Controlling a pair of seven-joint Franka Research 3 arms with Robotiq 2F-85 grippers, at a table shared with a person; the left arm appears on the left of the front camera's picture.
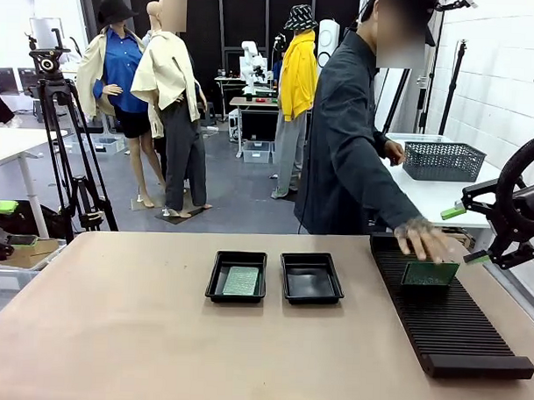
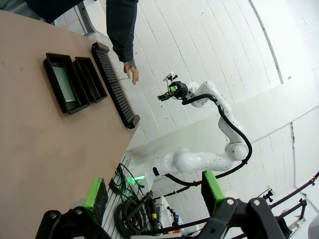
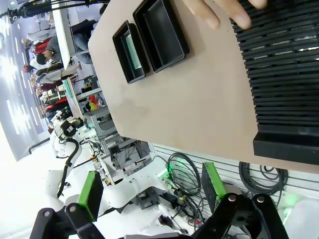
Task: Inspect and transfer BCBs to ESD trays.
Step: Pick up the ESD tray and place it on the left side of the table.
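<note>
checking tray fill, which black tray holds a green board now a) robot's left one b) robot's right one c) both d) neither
a: a green board lies flat in the left tray, and the right tray has a bare floor.

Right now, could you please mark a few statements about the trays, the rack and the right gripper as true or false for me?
1. The left ESD tray holds a green BCB. True.
2. The right ESD tray also holds a board. False: it is empty.
3. The person's hand reaches the second BCB, which stands upright in the slotted rack. True.
4. The right gripper is shut on a board. False: it is open and holds nothing.
</note>
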